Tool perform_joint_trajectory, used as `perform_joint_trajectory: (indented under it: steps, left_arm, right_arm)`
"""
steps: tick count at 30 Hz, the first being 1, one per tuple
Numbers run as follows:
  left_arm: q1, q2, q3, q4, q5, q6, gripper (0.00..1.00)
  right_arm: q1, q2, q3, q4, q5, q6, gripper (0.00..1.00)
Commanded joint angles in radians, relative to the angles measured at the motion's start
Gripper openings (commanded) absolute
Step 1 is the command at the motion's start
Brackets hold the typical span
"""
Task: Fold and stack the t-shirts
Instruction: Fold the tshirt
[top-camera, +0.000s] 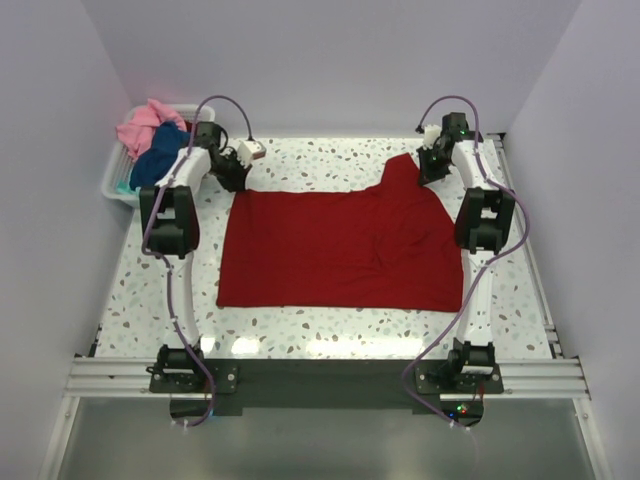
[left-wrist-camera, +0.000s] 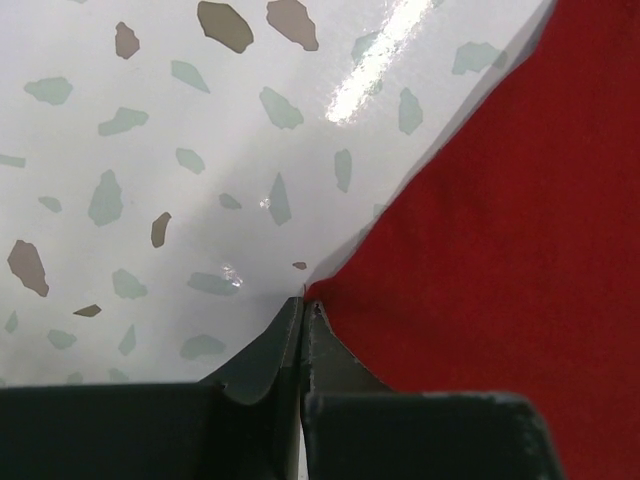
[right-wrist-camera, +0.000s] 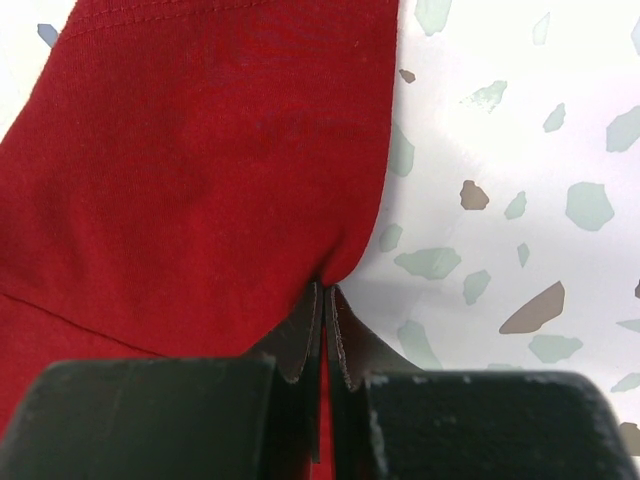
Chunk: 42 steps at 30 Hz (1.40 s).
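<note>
- We see the deep red t-shirt (top-camera: 340, 250) spread flat on the speckled table (top-camera: 330, 160), filling most of the middle. Its long edges run left to right, and one sleeve juts toward the far right corner.
- The left gripper (left-wrist-camera: 303, 305) is down at the shirt's far left corner. Its jaws are pressed together with no gap at the tips. The point of the red cloth runs right into those tips, so as far as we can tell it is pinched by just the very corner.
- The right gripper (right-wrist-camera: 325, 290) is at the far right sleeve, with its jaws closed as well. A sliver of red shows between the fingers (right-wrist-camera: 300, 340), so the sleeve's edge is clamped. The cloth bunches slightly where it enters the tips.
- Both arms reach forward along the table's sides — left arm by the left edge, right arm by the right edge.
- At the far left, on the table's corner, stands a white slatted basket (top-camera: 112, 190). A pink t-shirt (top-camera: 143, 125) is heaped on top, a navy blue t-shirt (top-camera: 160, 160) lies below it, and a bit of teal t-shirt (top-camera: 125, 186) peeks out at the near side — all crumpled.
</note>
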Motion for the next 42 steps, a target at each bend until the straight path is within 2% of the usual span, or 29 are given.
perform_joint_trajectory:
  steps: [1,13,22,30,42]
  left_arm:
    - [0.030,0.009,0.009,0.001,-0.001,-0.017,0.00]
    - [0.049,-0.184,-0.170,0.171,0.079,-0.033,0.00]
    - [0.053,-0.221,-0.212,0.179,0.087,0.001,0.00]
    - [0.086,-0.311,-0.316,0.229,0.113,0.028,0.00]
    - [0.098,-0.460,-0.515,0.310,0.133,0.104,0.00]
  right_arm:
    - [0.004,-0.047,0.050,-0.012,-0.004,0.021,0.00]
    - [0.003,-0.162,-0.019,-0.010,-0.028,0.019,0.00]
    - [0.004,-0.194,-0.027,-0.029,-0.024,0.006,0.00]
    - [-0.014,-0.242,-0.054,-0.073,-0.019,-0.031,0.00]
    - [-0.054,-0.421,-0.260,-0.078,-0.078,-0.059,0.00]
